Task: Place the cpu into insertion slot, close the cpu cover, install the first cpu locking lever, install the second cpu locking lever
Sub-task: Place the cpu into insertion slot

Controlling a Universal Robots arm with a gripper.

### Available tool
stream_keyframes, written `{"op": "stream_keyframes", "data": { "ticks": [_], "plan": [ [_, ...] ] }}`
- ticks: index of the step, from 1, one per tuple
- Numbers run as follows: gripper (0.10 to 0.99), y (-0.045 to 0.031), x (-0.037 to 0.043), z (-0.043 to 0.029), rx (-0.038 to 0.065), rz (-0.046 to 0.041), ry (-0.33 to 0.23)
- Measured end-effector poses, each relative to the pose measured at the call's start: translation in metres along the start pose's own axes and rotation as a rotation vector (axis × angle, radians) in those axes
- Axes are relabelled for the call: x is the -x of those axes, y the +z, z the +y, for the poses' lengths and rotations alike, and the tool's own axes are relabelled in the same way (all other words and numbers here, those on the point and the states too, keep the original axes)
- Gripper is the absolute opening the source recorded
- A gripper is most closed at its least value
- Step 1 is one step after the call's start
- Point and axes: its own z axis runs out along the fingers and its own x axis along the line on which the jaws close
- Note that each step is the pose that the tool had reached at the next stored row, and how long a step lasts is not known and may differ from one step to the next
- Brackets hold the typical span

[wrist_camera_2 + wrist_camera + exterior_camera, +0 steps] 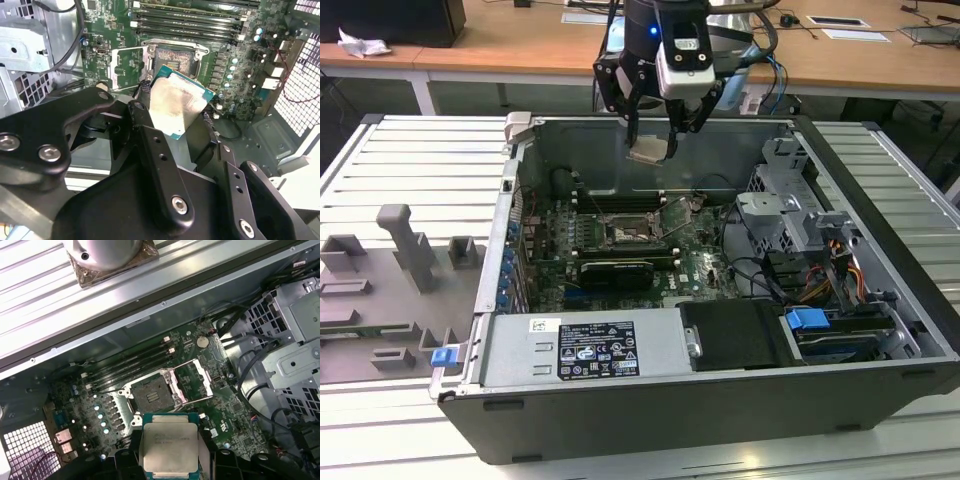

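My gripper [651,148] hangs above the open computer case, shut on the cpu [650,151], a small square chip with a pale metal top. The black fingers grip two opposite edges of the cpu [177,105] [167,449]. Below it, on the green board, lies the insertion slot [625,233] [175,59] [152,395], dark, uncovered and with nothing in it. The cpu cover [194,381] [127,67] is swung open beside the slot, a silvery frame standing off its hinged edge. The chip is well above the slot and not touching the board.
Long black memory slots [620,203] run behind the socket and a black graphics card [615,272] lies in front of it. A metal drive cage [790,215] with cables fills the exterior view's right of the case. A grey fixture [400,270] sits outside on the left.
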Motion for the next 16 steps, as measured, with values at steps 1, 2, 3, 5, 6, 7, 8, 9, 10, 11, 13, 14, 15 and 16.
{"op": "stream_keyframes", "data": {
  "ticks": [1,2,3,5,6,7,8,9,10,11,13,14,15,16],
  "plan": [
    [0.529,0.0000,0.0000,0.0000,0.000,-0.0005,0.006],
    [0.529,0.0001,0.0000,0.0000,0.000,-0.0014,0.016],
    [0.529,0.0001,0.0000,0.0000,0.000,-0.0018,0.020],
    [0.529,0.0001,0.0000,0.0000,0.000,-0.0027,0.030],
    [0.529,0.0002,0.0000,0.0000,0.000,-0.0031,0.034],
    [0.529,0.0002,0.0000,0.0000,0.000,-0.0036,0.039],
    [0.529,0.0003,0.0000,0.0000,0.000,-0.0044,0.048],
    [0.529,0.0004,0.0000,0.0000,0.000,-0.0055,0.058],
    [0.529,0.0005,0.0000,0.0000,0.000,-0.0063,0.066],
    [0.529,0.0007,0.0000,0.0000,0.000,-0.0073,0.077],
    [0.529,0.0011,0.0000,-0.0001,0.000,-0.0086,0.092],
    [0.529,0.0013,0.0000,-0.0001,0.001,-0.0091,0.098],
    [0.529,0.0015,0.0000,-0.0001,0.001,-0.0097,0.104],
    [0.529,0.0017,0.0000,-0.0001,0.001,-0.0101,0.110]
  ]
}}
